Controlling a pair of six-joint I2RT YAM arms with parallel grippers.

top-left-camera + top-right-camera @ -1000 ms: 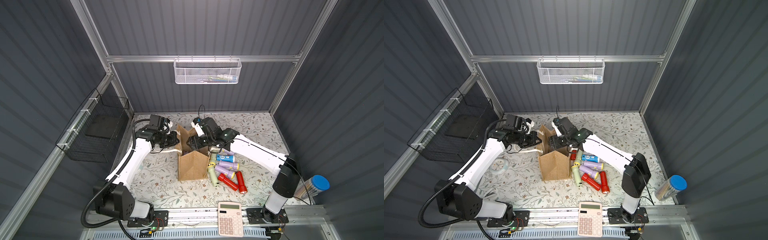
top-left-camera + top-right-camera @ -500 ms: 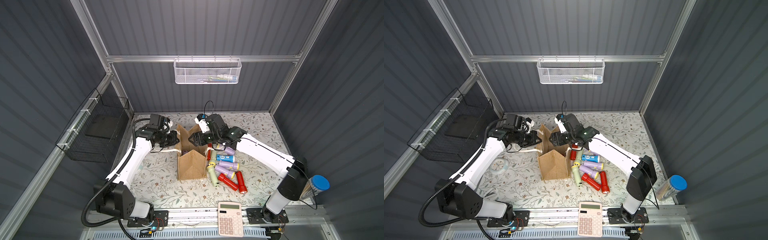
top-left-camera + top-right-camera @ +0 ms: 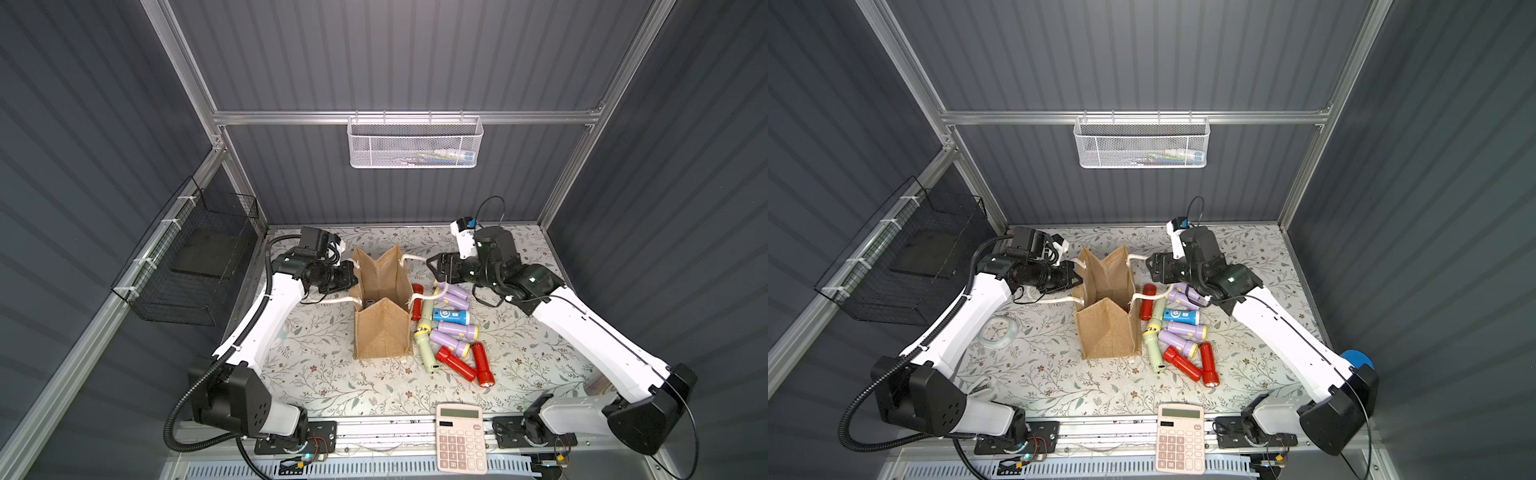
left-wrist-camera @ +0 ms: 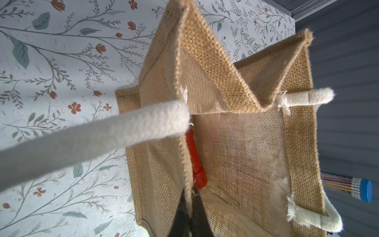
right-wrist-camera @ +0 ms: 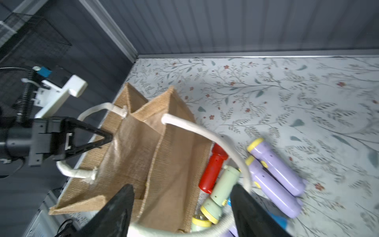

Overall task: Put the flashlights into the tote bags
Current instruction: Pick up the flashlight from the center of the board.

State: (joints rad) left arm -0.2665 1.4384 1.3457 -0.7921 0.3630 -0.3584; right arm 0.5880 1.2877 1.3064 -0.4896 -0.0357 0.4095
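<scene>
The tan jute tote bag (image 3: pixel 380 332) stands upright with its mouth open in both top views (image 3: pixel 1106 328). My left gripper (image 3: pixel 353 276) is shut on the bag's left wall edge (image 4: pixel 189 205). A red flashlight (image 4: pixel 194 160) lies inside the bag. My right gripper (image 3: pixel 432 268) hovers open and empty to the right of the bag's far corner (image 5: pixel 181 188). Several flashlights (image 3: pixel 451 328) lie heaped right of the bag: red (image 5: pixel 213 168), pale green (image 5: pixel 223 188), lilac (image 5: pixel 274 164) and one blue (image 3: pixel 1181 316). The bag's right rope handle (image 5: pixel 205 131) droops over them.
A pink calculator (image 3: pixel 460 436) lies at the front edge. A clear tube with a blue cap (image 3: pixel 1356 359) stands at the right, behind the right arm. A small round clock (image 3: pixel 998 330) lies left of the bag. A white mesh basket (image 3: pixel 414 143) and a black wire basket (image 3: pixel 191 257) hang on the walls.
My right gripper has drawn back from over the bag's mouth toward the right and stands open there. The left gripper keeps its hold on the bag wall.
</scene>
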